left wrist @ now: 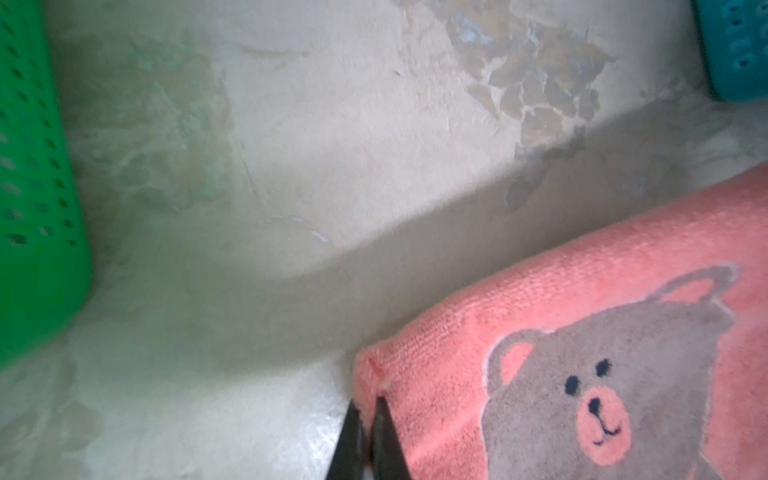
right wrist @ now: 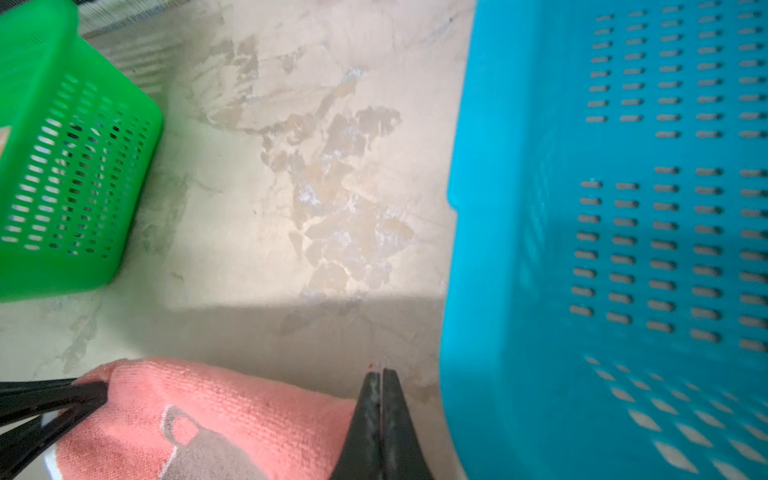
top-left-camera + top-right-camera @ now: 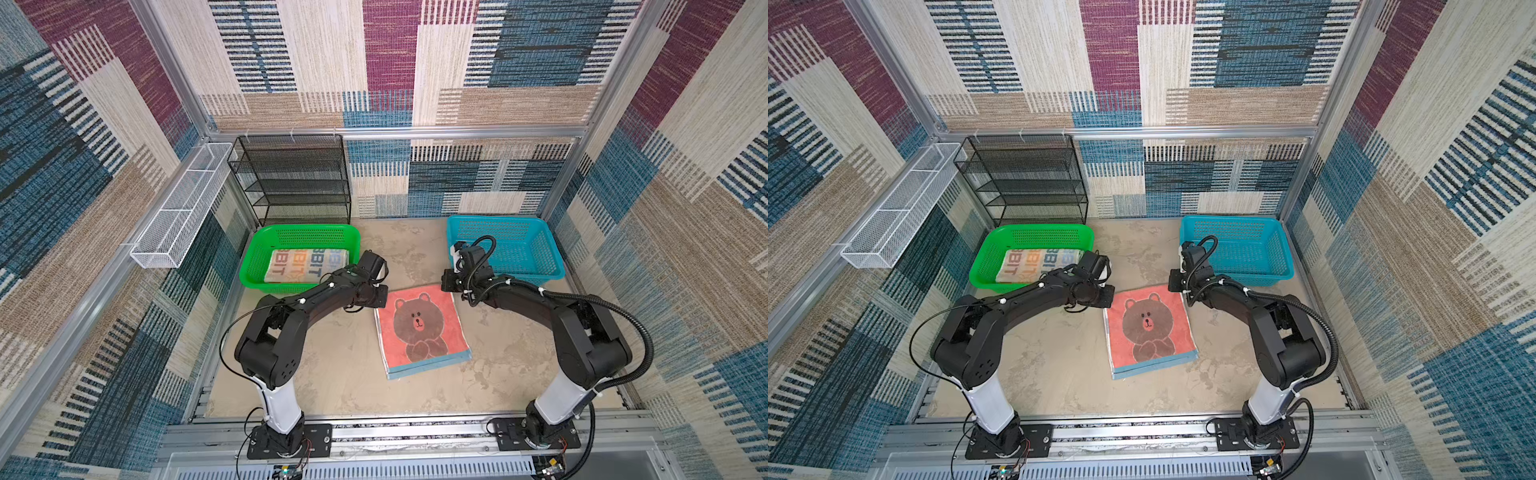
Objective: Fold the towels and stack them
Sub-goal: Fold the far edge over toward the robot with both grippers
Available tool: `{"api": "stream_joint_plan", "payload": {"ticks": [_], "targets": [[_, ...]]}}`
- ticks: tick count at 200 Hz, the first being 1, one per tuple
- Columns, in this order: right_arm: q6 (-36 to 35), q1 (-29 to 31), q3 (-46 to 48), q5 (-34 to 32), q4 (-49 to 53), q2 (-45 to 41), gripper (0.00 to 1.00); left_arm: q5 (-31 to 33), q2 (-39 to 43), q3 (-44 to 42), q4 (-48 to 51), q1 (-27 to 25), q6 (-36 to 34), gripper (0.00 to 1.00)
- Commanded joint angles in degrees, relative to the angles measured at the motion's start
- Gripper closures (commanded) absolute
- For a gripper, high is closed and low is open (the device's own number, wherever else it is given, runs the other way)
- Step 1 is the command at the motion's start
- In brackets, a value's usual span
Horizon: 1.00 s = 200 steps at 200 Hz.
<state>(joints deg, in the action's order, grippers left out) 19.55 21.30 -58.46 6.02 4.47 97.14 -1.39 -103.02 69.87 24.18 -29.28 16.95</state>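
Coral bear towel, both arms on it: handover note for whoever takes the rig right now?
Left gripper: jaws shut on the coral towel, far left corner.
Right gripper: jaws shut, seemingly on its far right corner.
Coral towel is mid-table, far edge held up; a lettered towel sits folded in the green basket.
Done: at least that one put away. Left: fold the coral towel and stack it; no towels beyond these two in view.

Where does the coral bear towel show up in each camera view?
In a top view: coral bear towel just below centre.
In a top view: towel just below centre likewise.
Left wrist: towel at the left gripper.
Right wrist: towel spanning left gripper to right gripper.
Shared landmark: green basket.
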Motion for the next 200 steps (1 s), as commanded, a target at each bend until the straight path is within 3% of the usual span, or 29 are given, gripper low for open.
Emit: {"api": "stream_joint_plan", "payload": {"ticks": [1, 54, 94, 157, 200], "targets": [[-1.4, 0.0, -1.9, -0.1, -1.8, -0.3, 1.00, 1.5, 0.8, 1.6, 1.0, 1.1, -2.8, 1.00], [-2.7, 0.0, -4.4, -1.7, -4.4, -0.2, 1.00, 4.1, 3.4, 2.4, -1.3, 2.6, -6.5, 1.00], [-2.6, 0.0, 1.4, -1.2, -5.2, -5.1, 1.00, -2.4, 10.6, -5.2, -5.3, 2.0, -7.6, 1.00], [-2.2, 0.0, 10.5, 3.7, -3.7, -12.5, 1.00, -12.7, 20.1, -18.0, -11.0, -0.5, -0.5, 1.00], [-0.8, 0.0, 17.1, 5.2, -3.9, -16.4, 1.00, -11.9, 22.8, -23.5, -12.3, -4.2, 3.9, 1.00]]}}
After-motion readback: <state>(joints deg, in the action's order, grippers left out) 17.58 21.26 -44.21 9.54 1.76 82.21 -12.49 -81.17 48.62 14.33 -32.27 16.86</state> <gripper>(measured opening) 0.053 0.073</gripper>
